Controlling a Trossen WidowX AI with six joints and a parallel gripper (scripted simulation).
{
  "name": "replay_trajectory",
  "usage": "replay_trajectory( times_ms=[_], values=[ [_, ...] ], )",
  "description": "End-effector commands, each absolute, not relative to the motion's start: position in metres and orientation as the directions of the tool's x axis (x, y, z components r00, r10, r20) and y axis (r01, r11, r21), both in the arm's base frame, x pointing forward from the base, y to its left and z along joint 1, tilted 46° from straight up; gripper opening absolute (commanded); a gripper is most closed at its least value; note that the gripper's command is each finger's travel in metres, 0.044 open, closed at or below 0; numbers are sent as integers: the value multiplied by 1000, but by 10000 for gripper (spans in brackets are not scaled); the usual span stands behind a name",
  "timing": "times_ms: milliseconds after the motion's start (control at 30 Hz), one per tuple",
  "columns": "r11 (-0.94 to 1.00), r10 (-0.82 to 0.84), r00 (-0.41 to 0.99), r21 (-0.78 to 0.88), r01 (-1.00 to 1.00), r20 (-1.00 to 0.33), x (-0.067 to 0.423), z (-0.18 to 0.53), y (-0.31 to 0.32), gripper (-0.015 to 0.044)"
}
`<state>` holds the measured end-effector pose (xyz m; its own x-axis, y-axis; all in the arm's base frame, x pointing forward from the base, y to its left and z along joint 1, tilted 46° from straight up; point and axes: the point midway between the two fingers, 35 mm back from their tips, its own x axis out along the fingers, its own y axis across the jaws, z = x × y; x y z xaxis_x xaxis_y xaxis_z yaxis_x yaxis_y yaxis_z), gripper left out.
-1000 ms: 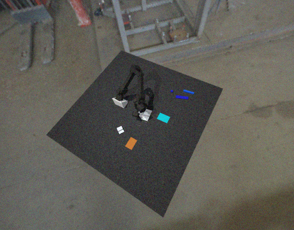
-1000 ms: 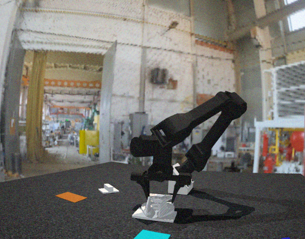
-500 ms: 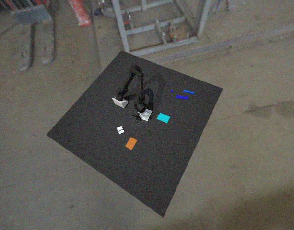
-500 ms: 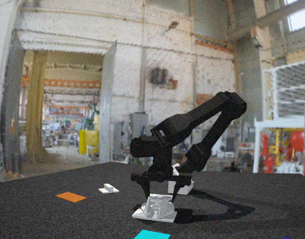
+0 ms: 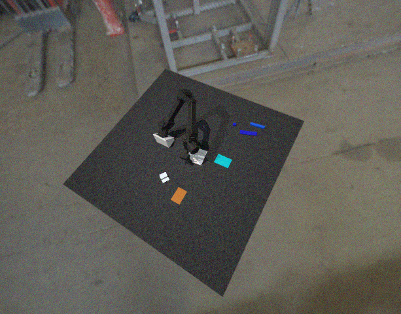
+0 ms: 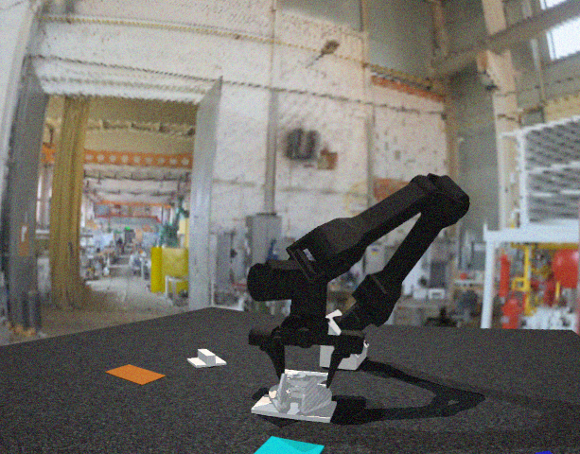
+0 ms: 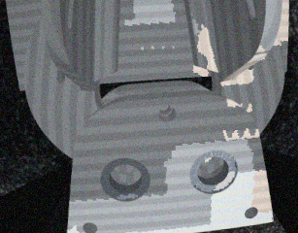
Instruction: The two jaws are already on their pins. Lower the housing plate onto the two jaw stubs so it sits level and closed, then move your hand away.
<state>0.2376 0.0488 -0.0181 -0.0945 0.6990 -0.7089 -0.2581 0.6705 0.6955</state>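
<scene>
The white-grey housing plate [image 6: 307,375] [image 7: 149,141] is between my fingers, low over the jaws. My gripper [image 6: 306,382] is shut on its sides and points down. The wrist view shows two round holes in the plate with grey surfaces inside them; whether these are the stubs is unclear. The left jaw [image 7: 81,39] and right jaw [image 7: 238,39] stand apart beyond the plate's far edge. They stand on the white base [image 6: 299,414]. The plate looks about level, but its contact with the stubs is hidden.
A cyan patch [image 5: 223,160] [image 6: 290,445] lies near the base. An orange patch [image 5: 178,195] [image 6: 134,375] and a small white block on a flat foot [image 5: 163,174] [image 6: 206,357] lie on the other side. Blue bars [image 5: 248,133] lie farther off. A white wedge block [image 6: 348,358] stands under the arm.
</scene>
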Motion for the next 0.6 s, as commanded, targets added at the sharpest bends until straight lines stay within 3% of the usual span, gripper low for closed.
replay_trajectory(
  times_ms=[0, 567],
  values=[
    [668, 703, -97, 701, -249, -704, 237, -20, 51, 351],
    [668, 703, -97, 701, -249, -704, 236, -22, 53, 351]
  ],
)
